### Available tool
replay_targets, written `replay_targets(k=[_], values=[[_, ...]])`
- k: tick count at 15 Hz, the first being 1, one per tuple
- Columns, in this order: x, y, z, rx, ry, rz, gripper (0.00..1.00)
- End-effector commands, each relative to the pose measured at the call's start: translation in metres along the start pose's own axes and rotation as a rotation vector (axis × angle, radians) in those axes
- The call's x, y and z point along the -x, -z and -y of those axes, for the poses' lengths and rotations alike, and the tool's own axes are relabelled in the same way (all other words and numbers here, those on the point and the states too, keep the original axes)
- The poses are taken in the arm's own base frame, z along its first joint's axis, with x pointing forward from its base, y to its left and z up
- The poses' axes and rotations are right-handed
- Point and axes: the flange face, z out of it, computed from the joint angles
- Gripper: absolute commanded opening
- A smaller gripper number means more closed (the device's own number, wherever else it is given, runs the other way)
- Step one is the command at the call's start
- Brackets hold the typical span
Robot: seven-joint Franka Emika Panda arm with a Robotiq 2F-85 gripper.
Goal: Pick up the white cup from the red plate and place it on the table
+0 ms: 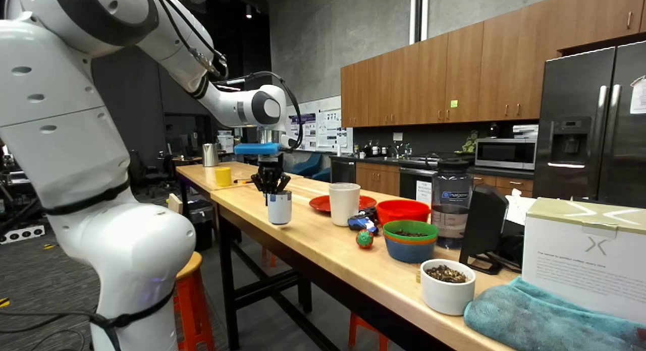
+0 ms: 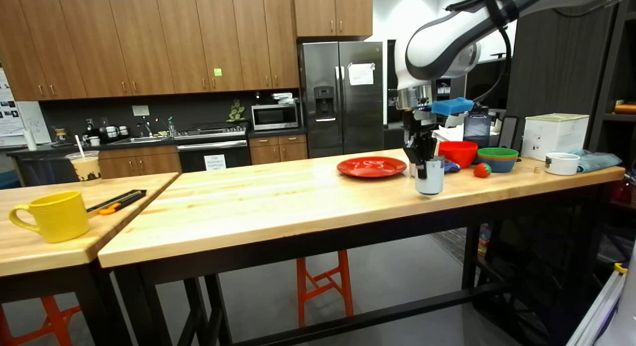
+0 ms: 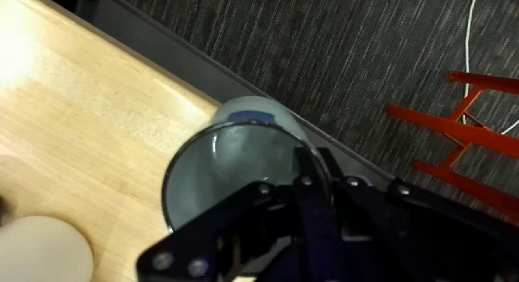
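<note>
The gripper (image 3: pixel 315 162) is clenched on the wall of the white cup (image 1: pixel 279 211): in the wrist view, one finger (image 3: pixel 302 160) stands inside the rim, another outside. The cup is directly below the gripper, upright, near the front edge of the surface (image 2: pixel 248 202) and apart from the red plate (image 2: pixel 371 167); contact of its base with the surface cannot be determined. A blue mark (image 3: pixel 251 116) shows near its rim. In an exterior view, the bottle (image 1: pixel 452 210) reads "nalgene" and the box (image 1: pixel 570 262) bears an X emblem above small print ending "coffee every time". The oven's (image 2: pixel 191 159) sign (image 2: pixel 215 162) begins "FOR RESEARCH"; the paper (image 2: pixel 361 73) on the fridge (image 2: pixel 361 117) is illegible.
</note>
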Motion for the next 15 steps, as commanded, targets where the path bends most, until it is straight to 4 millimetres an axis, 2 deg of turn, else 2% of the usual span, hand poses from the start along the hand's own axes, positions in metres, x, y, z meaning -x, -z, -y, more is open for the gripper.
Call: replay_targets(k=[1,8,15], values=[[0.004,-0.003,0.000,0.002,0.000,-0.061,0.02],[-0.017,-0.006,-0.010,0.023,0.034,-0.140,0.02],[-0.035,-0.011,-0.018,0.016,0.153,-0.133,0.02]])
